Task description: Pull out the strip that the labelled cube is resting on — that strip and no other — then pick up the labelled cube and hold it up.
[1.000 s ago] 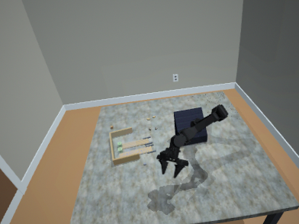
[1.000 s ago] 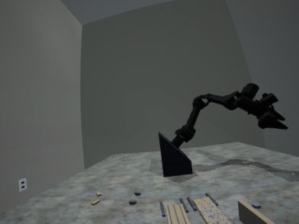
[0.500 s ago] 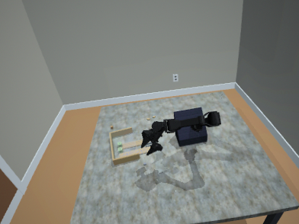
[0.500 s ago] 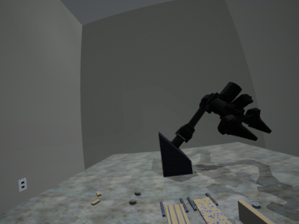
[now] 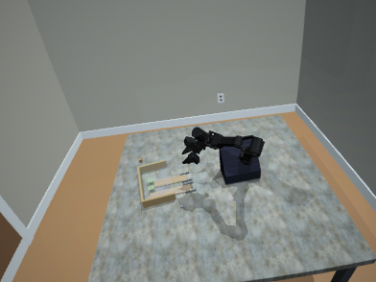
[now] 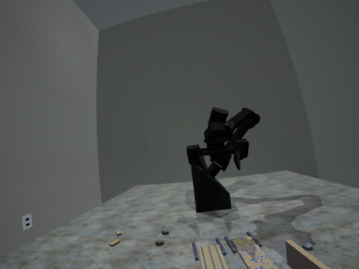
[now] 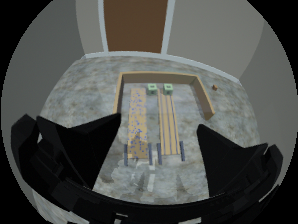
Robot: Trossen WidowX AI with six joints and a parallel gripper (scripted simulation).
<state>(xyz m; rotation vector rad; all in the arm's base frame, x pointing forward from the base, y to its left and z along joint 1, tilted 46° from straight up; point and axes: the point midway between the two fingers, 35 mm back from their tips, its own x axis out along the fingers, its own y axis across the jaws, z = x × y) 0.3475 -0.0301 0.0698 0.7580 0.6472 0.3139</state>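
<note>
A U-shaped wooden frame (image 5: 143, 187) (image 7: 206, 99) lies on the marble table, left of the arm. Two strips run out of its open side. One is plain striped wood (image 7: 170, 129) (image 6: 211, 257); the other is patterned with blue dots (image 7: 137, 119) (image 6: 255, 257). Both end in dark handles. Two small green cubes (image 7: 153, 88) (image 7: 168, 88) (image 5: 151, 184) sit at the strips' far ends inside the frame. I cannot tell which one bears the label. My gripper (image 5: 190, 155) (image 7: 161, 123) is open and empty. It hangs above the table and looks down at the strips' handle ends.
The arm's dark base block (image 5: 240, 168) (image 6: 208, 192) stands right of the frame. A small orange bit (image 5: 141, 159) (image 7: 214, 87) lies beyond the frame. Wood chips (image 6: 114, 242) and dark pebbles (image 6: 159, 242) lie on the table. The table edge runs along the left.
</note>
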